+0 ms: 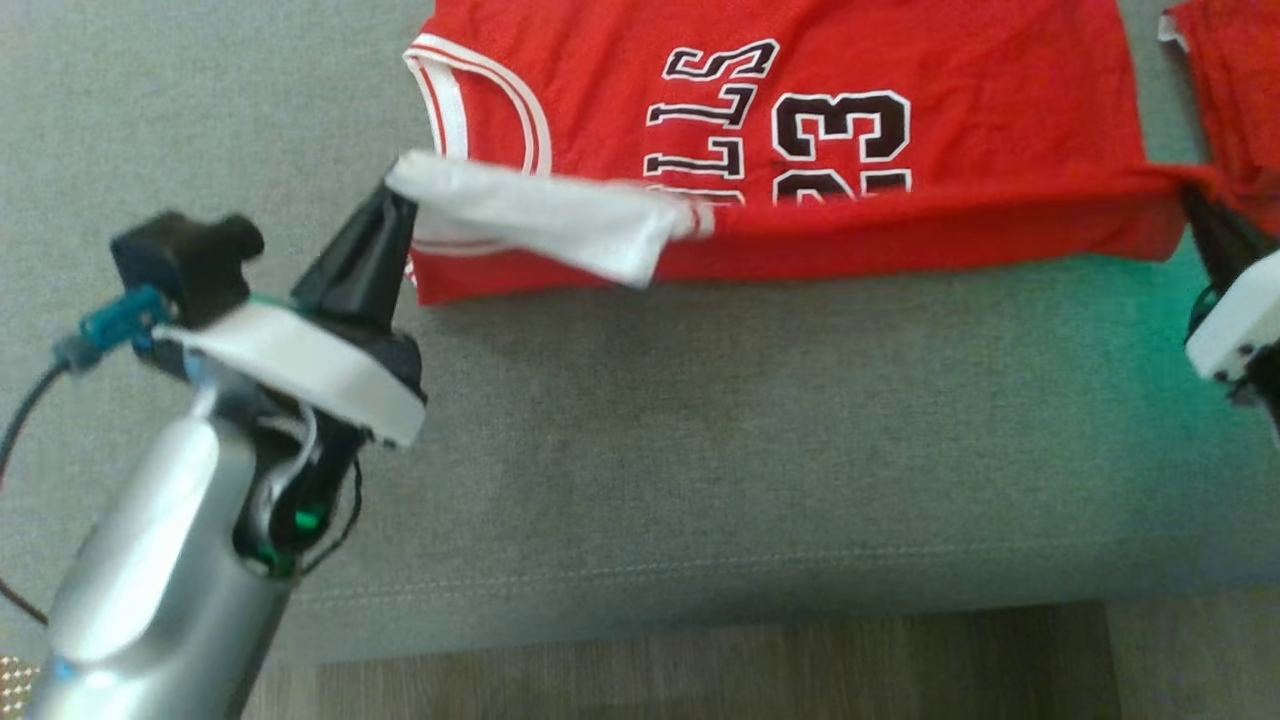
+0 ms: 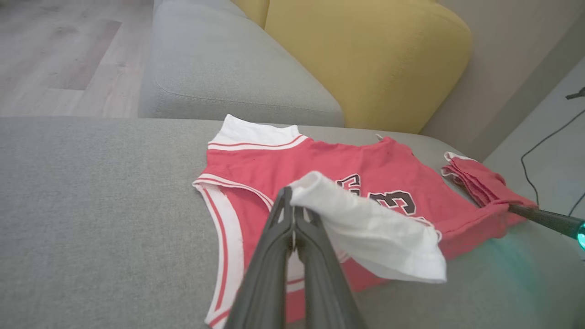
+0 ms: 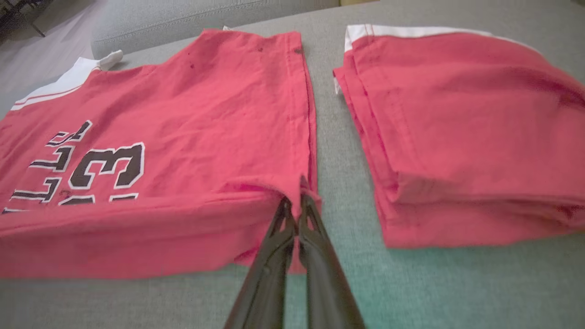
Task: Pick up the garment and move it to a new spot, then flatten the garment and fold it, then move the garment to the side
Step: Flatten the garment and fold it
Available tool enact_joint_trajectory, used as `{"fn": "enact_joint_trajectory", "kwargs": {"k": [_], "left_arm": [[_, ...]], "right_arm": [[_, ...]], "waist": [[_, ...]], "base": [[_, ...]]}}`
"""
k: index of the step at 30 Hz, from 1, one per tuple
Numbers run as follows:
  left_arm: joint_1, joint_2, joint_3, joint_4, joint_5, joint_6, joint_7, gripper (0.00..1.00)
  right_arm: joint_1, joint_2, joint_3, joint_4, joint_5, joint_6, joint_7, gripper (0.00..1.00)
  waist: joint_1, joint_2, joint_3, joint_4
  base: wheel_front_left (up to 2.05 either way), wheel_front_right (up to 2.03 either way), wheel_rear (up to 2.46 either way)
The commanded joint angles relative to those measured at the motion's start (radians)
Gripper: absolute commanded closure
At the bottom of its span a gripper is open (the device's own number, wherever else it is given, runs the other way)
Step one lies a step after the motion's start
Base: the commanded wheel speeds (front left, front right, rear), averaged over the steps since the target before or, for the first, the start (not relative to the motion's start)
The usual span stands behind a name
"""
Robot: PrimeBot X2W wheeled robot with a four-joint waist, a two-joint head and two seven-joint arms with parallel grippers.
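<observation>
Left tool pinches the red number-23 jersey by its white-lined shoulder, right tool by the hem corner nearest the folded red stack, holding the near edge up, seemingly for a lengthwise fold; the jersey lies just beside that stack.

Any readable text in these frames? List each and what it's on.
"LLS": black letters outlined in white, on the red jersey; the rest of the word is hidden under the folded-over edge.
"23": large black number outlined in white, next to the letters on the same jersey; the fold partly cuts it off.
Folded red garment beside it: no lettering on the side that shows.
</observation>
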Motion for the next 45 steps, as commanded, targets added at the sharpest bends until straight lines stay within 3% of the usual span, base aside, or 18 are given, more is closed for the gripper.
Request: {"fn": "enact_joint_trajectory", "kwargs": {"k": [1, 18, 19, 20, 21, 22, 23, 24, 29, 34, 39, 45], "left_arm": [[-0.055, 0.019, 0.042, -0.014, 0.003, -0.01, -0.009, 1.0], [-0.284, -0.022, -0.016, 0.341, 0.074, -0.08, -0.084, 1.0], [-0.293, -0.023, -0.02, 0.363, 0.077, -0.081, -0.082, 1.0], [-0.302, -0.024, -0.023, 0.382, 0.08, -0.084, -0.084, 1.0], [-0.311, -0.027, -0.026, 0.399, 0.081, -0.087, -0.09, 1.0], [-0.317, -0.032, -0.027, 0.414, 0.08, -0.092, -0.103, 0.8], [-0.322, -0.038, -0.028, 0.427, 0.074, -0.103, -0.119, 0.35], [-0.322, -0.046, -0.027, 0.443, 0.062, -0.112, -0.131, 0.0], [-0.279, -0.061, -0.012, 0.491, 0.041, -0.118, -0.215, 0.0], [-0.13, -0.082, 0.014, 0.462, 0.01, -0.064, -0.246, 0.0], [-0.006, -0.114, 0.001, 0.437, -0.023, -0.02, -0.212, 0.0], [-0.014, -0.127, 0.002, 0.461, -0.023, 0.006, -0.211, 0.0]], "right_arm": [[-0.027, -0.032, 0.014, -0.02, 0.001, 0.0, -0.011, 1.0], [-0.227, -0.035, 0.127, 0.199, 0.022, 0.0, -0.103, 0.97], [-0.233, -0.035, 0.136, 0.211, 0.023, 0.0, -0.109, 0.81], [-0.239, -0.036, 0.144, 0.223, 0.023, 0.0, -0.117, 0.57], [-0.244, -0.037, 0.151, 0.235, 0.023, 0.0, -0.128, 0.22], [-0.247, -0.036, 0.158, 0.244, 0.026, 0.0, -0.144, 0.02], [-0.248, -0.034, 0.159, 0.253, 0.034, 0.0, -0.166, 0.0], [-0.246, -0.032, 0.16, 0.262, 0.04, 0.0, -0.187, 0.0], [-0.201, -0.032, 0.157, 0.274, 0.067, 0.0, -0.307, 0.0], [-0.091, 0.002, 0.134, 0.232, 0.095, 0.0, -0.401, 0.0], [0.017, 0.051, 0.111, 0.178, 0.108, 0.0, -0.42, 0.0], [0.048, 0.093, 0.087, 0.146, 0.097, 0.0, -0.409, 0.0]], "waist": [[0.0, 0.0, 0.012, 0.005], [0.0, 0.0, 0.067, 0.005], [0.0, 0.0, 0.066, 0.005], [0.0, 0.0, 0.065, 0.004], [0.0, 0.0, 0.061, 0.004], [0.0, 0.0, 0.056, 0.004], [0.0, 0.0, 0.049, 0.005], [0.0, 0.0, 0.041, 0.005], [0.0, 0.0, -0.006, -0.003], [0.0, 0.0, -0.051, -0.017], [0.0, 0.0, -0.059, -0.018], [0.0, 0.0, -0.042, -0.02]], "base": [[0.0, 0.0, 0.0], [0.0, 0.0, 0.0], [0.0, 0.0, 0.0], [0.0, 0.0, 0.0], [0.0, 0.0, 0.0], [0.0, 0.0, 0.0], [0.0, 0.0, 0.0], [0.0, 0.0, 0.0], [0.0, 0.0, 0.0], [0.0, 0.0, 0.0], [0.0, 0.0, 0.0], [0.0, 0.0, 0.0]]}}
